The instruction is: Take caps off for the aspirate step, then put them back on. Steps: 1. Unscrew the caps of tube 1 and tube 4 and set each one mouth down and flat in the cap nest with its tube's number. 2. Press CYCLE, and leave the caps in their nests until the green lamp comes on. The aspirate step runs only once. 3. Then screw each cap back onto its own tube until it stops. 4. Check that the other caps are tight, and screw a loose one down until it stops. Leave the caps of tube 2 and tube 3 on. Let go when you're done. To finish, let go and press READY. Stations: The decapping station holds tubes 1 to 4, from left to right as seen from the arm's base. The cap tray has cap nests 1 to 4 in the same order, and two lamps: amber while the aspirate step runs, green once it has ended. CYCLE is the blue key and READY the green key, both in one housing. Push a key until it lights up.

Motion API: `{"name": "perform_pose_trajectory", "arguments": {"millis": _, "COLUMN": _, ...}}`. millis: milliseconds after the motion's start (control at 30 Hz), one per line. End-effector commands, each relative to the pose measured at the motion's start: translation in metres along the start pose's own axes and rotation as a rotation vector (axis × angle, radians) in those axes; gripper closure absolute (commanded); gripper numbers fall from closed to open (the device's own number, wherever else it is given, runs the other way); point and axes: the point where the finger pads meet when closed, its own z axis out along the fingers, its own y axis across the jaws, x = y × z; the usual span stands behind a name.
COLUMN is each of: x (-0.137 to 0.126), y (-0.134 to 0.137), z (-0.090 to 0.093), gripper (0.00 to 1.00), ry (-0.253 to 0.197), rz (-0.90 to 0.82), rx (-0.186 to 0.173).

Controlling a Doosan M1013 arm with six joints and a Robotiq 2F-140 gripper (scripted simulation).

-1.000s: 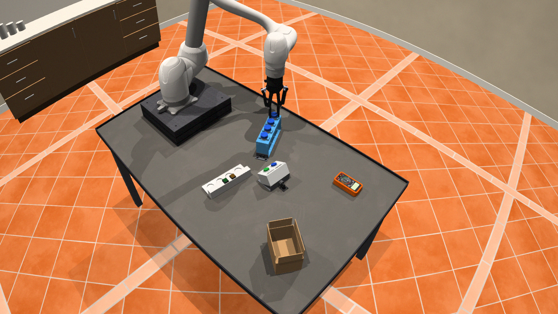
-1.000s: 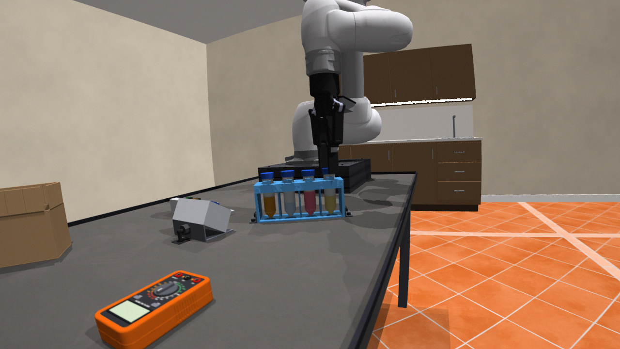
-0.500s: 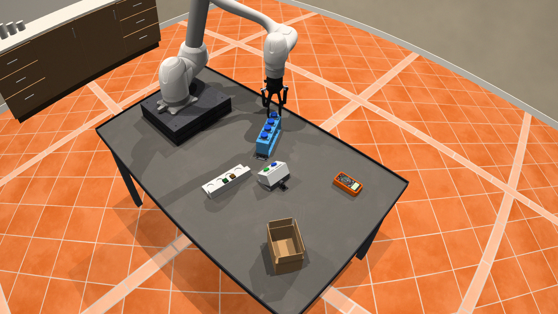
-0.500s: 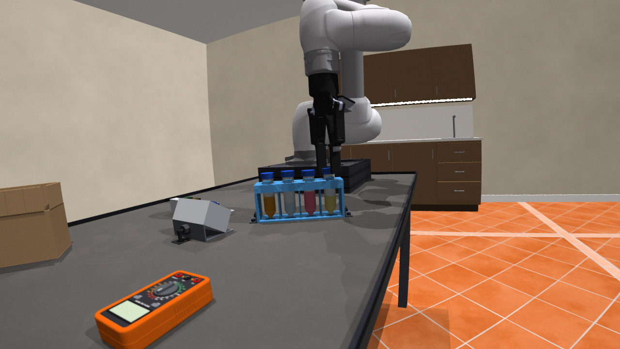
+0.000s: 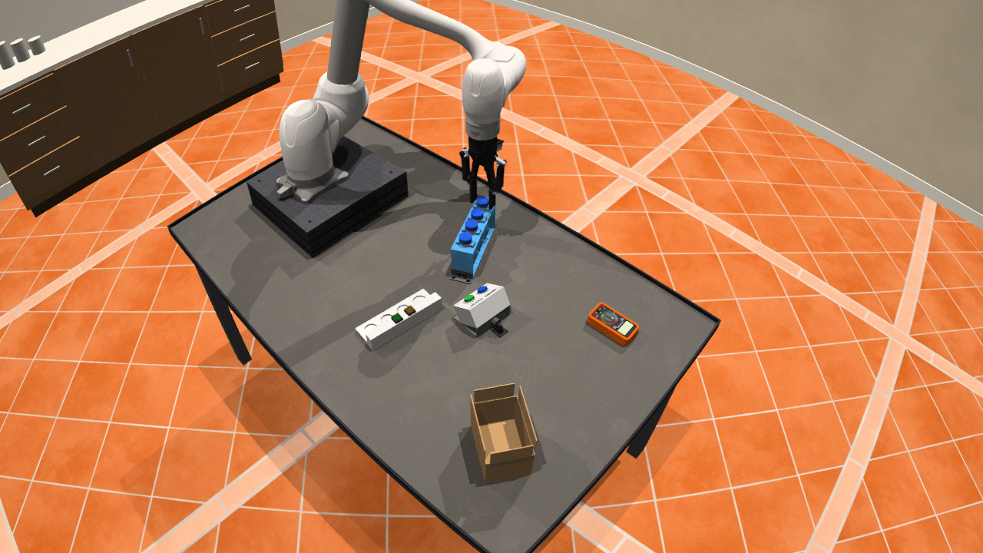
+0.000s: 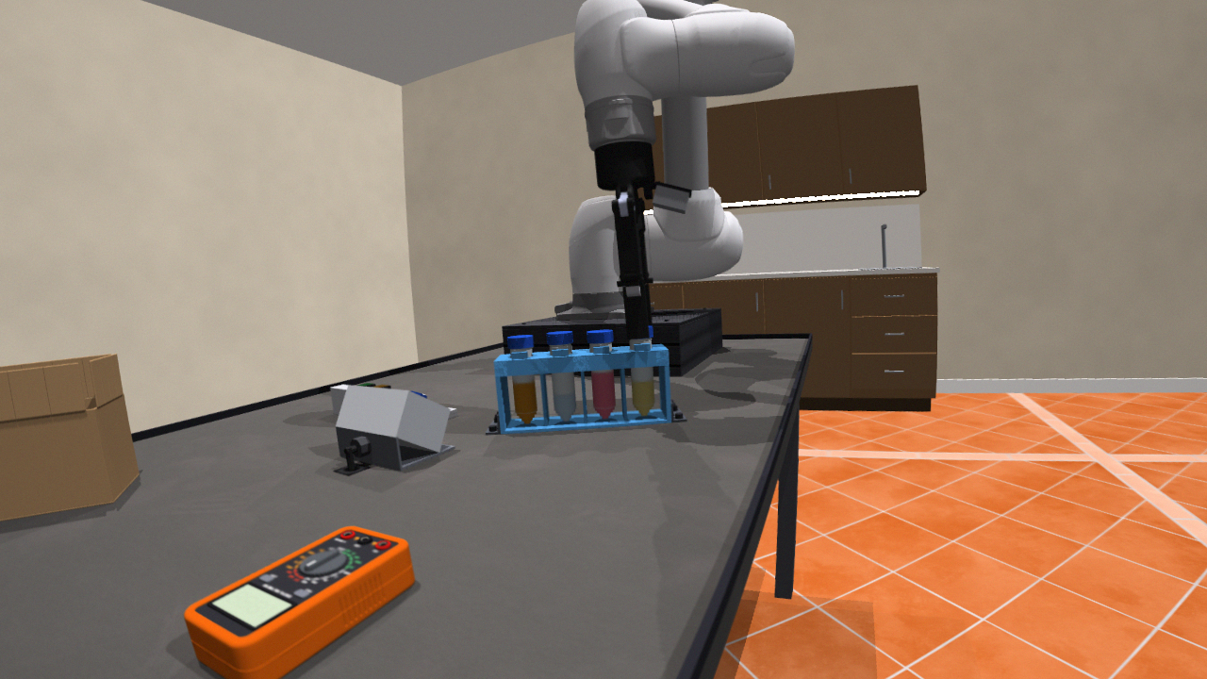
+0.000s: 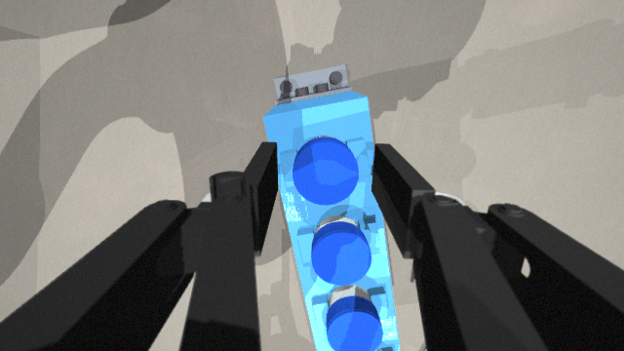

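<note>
Gripper (image 7: 326,168) poised over the end cap (image 7: 325,170) of the blue rack (image 5: 471,238), jaws apart, flanking the cap without touching. Cap seated on its tube.

Four capped tubes (image 6: 560,384); two keys (image 5: 477,294); one multimeter (image 5: 613,322); one cardboard box (image 5: 501,433)

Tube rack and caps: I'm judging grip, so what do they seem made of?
The light-blue tube rack looks like glossy, translucent plastic: pale shapes show through it. The round dark-blue caps look like opaque, smooth plastic with a soft sheen; any ribbing is too fine to see.
</note>
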Motion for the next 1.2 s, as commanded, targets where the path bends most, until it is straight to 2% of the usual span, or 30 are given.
{"name": "perform_pose_trajectory", "arguments": {"millis": 0, "x": 0.0006, "y": 0.0005, "z": -0.0007, "gripper": 0.59, "ry": -0.029, "rz": 0.278, "rx": -0.006}}
{"name": "perform_pose_trajectory", "arguments": {"millis": 33, "x": 0.0006, "y": 0.0005, "z": -0.0007, "gripper": 0.59, "ry": -0.031, "rz": 0.325, "rx": -0.007}}
{"name": "perform_pose_trajectory", "arguments": {"millis": 233, "x": 0.0006, "y": 0.0005, "z": -0.0007, "gripper": 0.59, "ry": -0.031, "rz": 0.325, "rx": -0.007}}
{"name": "perform_pose_trajectory", "arguments": {"millis": 267, "x": 0.0006, "y": 0.0005, "z": -0.0007, "gripper": 0.7, "ry": -0.031, "rz": 0.325, "rx": -0.007}}
{"name": "perform_pose_trajectory", "arguments": {"millis": 733, "x": 0.0006, "y": 0.0005, "z": -0.0007, "gripper": 0.7, "ry": -0.031, "rz": 0.325, "rx": -0.007}}
{"name": "perform_pose_trajectory", "arguments": {"millis": 833, "x": 0.0006, "y": 0.0005, "z": -0.0007, "gripper": 0.7, "ry": -0.032, "rz": 0.175, "rx": -0.005}}
{"name": "perform_pose_trajectory", "arguments": {"millis": 900, "x": 0.0006, "y": 0.0005, "z": -0.0007, "gripper": 0.7, "ry": -0.032, "rz": 0.175, "rx": -0.005}}
{"name": "perform_pose_trajectory", "arguments": {"millis": 1167, "x": 0.0007, "y": 0.0005, "z": -0.0008, "gripper": 0.7, "ry": -0.032, "rz": -0.225, "rx": 0.002}}
